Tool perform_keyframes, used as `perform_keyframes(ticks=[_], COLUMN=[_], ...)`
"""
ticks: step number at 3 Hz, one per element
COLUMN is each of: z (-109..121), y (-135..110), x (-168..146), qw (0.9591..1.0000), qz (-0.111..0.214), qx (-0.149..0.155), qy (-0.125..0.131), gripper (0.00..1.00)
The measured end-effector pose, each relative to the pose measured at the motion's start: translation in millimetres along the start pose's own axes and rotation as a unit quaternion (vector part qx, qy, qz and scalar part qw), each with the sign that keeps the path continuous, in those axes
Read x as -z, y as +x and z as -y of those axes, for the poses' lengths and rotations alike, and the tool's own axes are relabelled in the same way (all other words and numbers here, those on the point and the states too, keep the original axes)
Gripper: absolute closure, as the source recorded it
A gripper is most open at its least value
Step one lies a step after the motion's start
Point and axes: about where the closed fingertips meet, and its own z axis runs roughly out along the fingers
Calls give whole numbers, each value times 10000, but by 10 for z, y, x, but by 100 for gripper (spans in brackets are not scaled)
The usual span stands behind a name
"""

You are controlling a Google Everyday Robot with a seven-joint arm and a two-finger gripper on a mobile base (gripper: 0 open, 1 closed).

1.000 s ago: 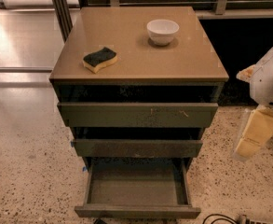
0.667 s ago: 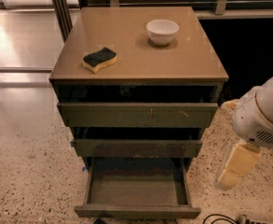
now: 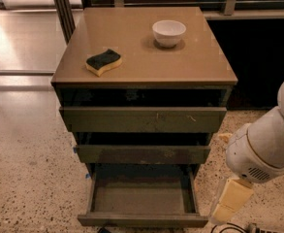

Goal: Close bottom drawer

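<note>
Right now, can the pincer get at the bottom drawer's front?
Probably yes: the pincer hangs low, just right of the pulled-out bottom drawer, near its front corner, with no obstacle showing between them.

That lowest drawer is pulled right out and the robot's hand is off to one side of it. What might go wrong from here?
1. The gripper hangs low, to the right of the bottom drawer, beside its front corner rather than before its flat front. A push from there may glance off the side or skew the drawer.
2. A hard shove might jolt the cabinet and shift the bowl on top.
</note>
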Motion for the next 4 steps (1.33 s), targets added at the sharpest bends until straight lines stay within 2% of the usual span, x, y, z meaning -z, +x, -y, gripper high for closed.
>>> perform_keyframes(ticks=[1, 2, 3, 4], z=[-14, -60, -105, -274], y=[16, 13, -216, -388], x=[-60, -562, -1236, -1850], qw=[9998, 9970, 9952, 9974], qz=[186, 681, 880, 605], qx=[-91, -231, -125, 30], qy=[-9, -291, -415, -398], gripper=[0, 0, 0, 0])
